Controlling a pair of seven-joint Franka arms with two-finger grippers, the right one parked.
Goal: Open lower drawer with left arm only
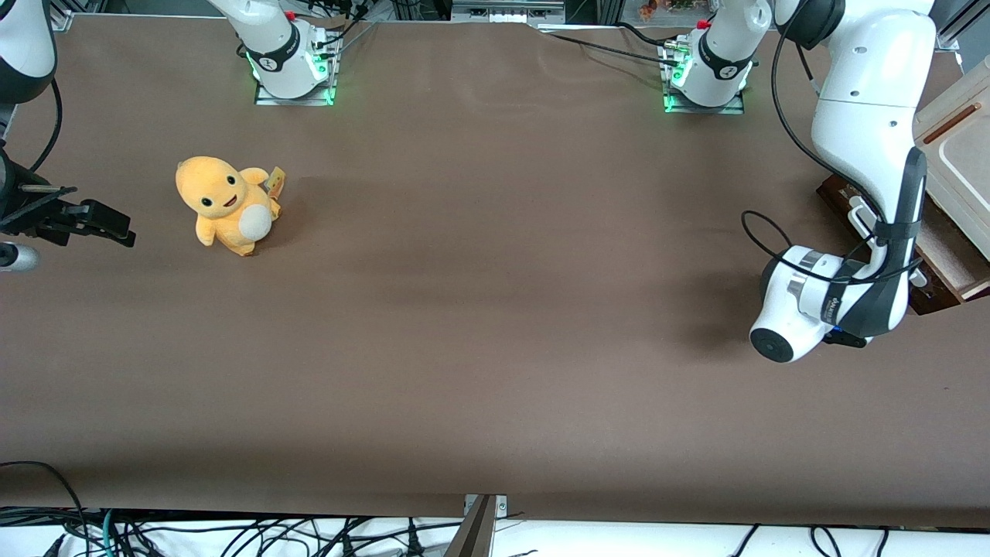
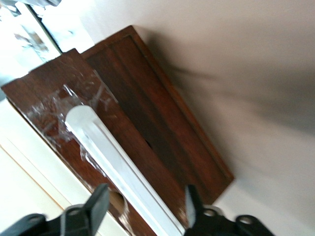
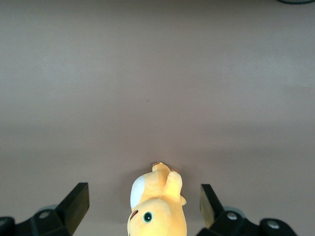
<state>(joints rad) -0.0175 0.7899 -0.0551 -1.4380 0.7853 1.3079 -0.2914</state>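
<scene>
Risk: the tool (image 2: pixel 145 209) may slip off the handle (image 2: pixel 118 169) when the pull begins, since the bar looks smooth, glossy and rounded, and film on the drawer (image 2: pixel 162 142) front could cut friction; a skewed pull could also jam the drawer in its cabinet (image 1: pixel 955 151). Tool: on the left arm (image 1: pixel 866 124), fingers (image 2: pixel 96 206) spread wide, one on each side of the handle, holding nothing, having just let go of the bar. Drawer: dark brown front, at the cabinet's base at the working arm's end of the bench (image 1: pixel 495 309); stands open. Handle: long white bar across the drawer front, running between the tool's fingers. Cream panel (image 1: pixel 967 162): above the drawer. Plush toy (image 1: pixel 228 205): yellow, well apart from the drawer, toward the parked arm's end.
</scene>
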